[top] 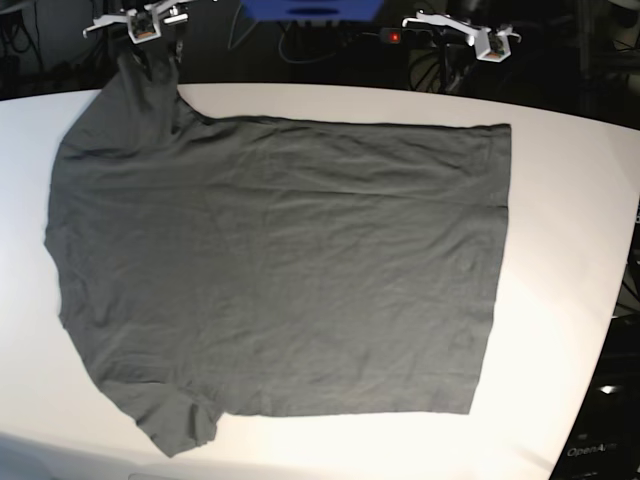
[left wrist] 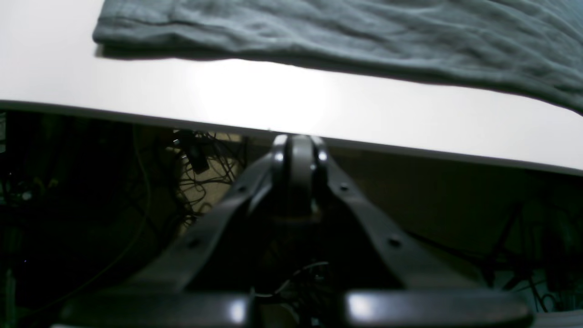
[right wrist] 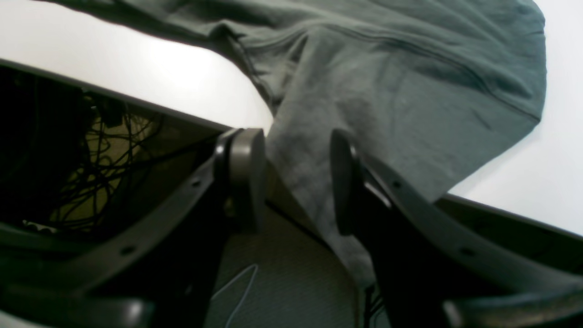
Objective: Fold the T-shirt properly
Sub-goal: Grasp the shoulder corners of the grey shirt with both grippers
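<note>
The dark grey T-shirt [top: 280, 260] lies spread flat on the white table [top: 570, 250], sleeves toward the left and hem toward the right. One sleeve [right wrist: 387, 91] hangs over the far table edge. My right gripper [right wrist: 294, 180] is open just off that edge, with the hanging sleeve cloth between its fingers [right wrist: 246, 177], which stand well apart and do not pinch it. In the base view the right gripper [top: 150, 45] is at the top left. My left gripper [left wrist: 296, 152] is shut and empty, off the table edge short of the hem [left wrist: 341, 32]; in the base view the left gripper [top: 487, 42] sits at the top right.
Tangled cables [left wrist: 200, 173] show in the dark space below the table edge [left wrist: 410, 152]. A blue box [top: 310, 10] and a power strip with a red light [top: 395, 37] lie behind the table. The table's right edge [top: 625, 280] curves inward.
</note>
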Controlling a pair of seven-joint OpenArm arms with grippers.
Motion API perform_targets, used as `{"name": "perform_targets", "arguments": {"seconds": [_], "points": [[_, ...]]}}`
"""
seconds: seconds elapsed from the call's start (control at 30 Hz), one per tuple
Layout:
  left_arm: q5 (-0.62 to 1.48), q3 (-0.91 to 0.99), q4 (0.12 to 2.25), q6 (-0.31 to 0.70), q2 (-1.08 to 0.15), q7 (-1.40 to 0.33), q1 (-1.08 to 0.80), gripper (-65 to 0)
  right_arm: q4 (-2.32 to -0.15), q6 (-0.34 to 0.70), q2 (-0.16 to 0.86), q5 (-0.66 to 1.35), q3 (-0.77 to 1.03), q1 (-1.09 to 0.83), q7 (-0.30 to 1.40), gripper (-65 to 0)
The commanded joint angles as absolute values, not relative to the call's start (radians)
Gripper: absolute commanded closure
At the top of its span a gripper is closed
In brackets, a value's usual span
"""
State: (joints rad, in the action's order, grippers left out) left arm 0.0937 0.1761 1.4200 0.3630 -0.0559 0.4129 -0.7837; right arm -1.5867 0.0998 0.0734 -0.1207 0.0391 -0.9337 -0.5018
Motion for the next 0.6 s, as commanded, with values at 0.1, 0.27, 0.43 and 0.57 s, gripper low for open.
{"name": "perform_targets", "arguments": {"seconds": [0.1, 0.27, 0.43, 0.57], "points": [[0.097, 0.18, 1.429, 0.364, -0.062, 0.435, -0.799, -0.7, -1.595, 0.094, 0.079, -0.111, 0.031, -0.941, -0.527, -24.5], [0.097, 0.196, 1.429, 0.364, -0.056, 0.435, -0.799, -0.7, -1.593, 0.094, 0.079, -0.111, 0.031, -0.938, -0.526, -24.7], [0.097, 0.214, 1.429, 0.364, -0.053, 0.435, -0.799, -0.7, -1.577, 0.094, 0.079, -0.111, 0.031, -0.924, -0.524, -24.7], [0.097, 0.214, 1.429, 0.364, -0.053, 0.435, -0.799, -0.7, -1.532, 0.094, 0.079, -0.111, 0.031, -0.897, -0.524, -24.7]]}}
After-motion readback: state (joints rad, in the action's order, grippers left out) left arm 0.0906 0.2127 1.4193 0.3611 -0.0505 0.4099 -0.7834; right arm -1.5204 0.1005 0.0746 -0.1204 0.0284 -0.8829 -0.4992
